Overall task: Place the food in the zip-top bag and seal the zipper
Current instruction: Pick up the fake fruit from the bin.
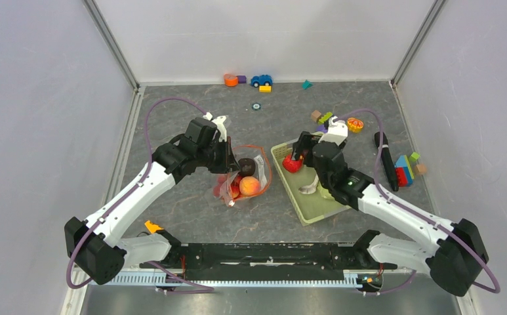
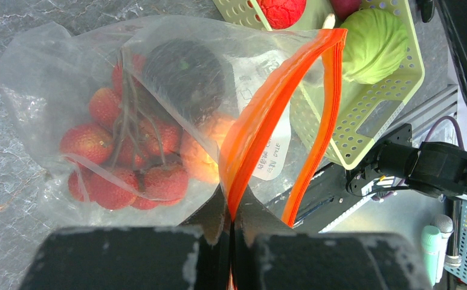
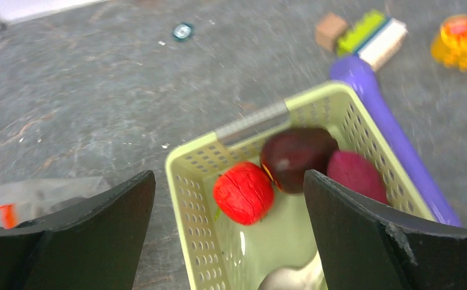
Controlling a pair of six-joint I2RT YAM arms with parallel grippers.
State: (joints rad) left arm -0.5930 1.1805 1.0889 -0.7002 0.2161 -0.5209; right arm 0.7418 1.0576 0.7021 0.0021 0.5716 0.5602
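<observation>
The clear zip-top bag (image 2: 55,72) lies left of the pale green basket (image 1: 313,209) with its mouth held open. Inside it are red fruits (image 2: 113,160), a dark plum (image 2: 182,75) and a peach (image 1: 250,186). My left gripper (image 2: 234,220) is shut on the red-orange zipper strip (image 2: 279,96) at the near lip of the mouth. My right gripper (image 3: 229,181) hangs open over the basket's far end, above a red fruit (image 3: 243,193), a dark plum (image 3: 297,158) and a magenta fruit (image 3: 354,175). A green cabbage (image 2: 376,45) also sits in the basket. No slider tab shows.
A purple cylinder (image 3: 388,139) lies along the basket's right side. A black microphone (image 1: 385,161), coloured blocks (image 1: 405,167) and an orange slice (image 1: 355,123) lie to the right. A toy car (image 1: 261,80) and more blocks sit by the back wall.
</observation>
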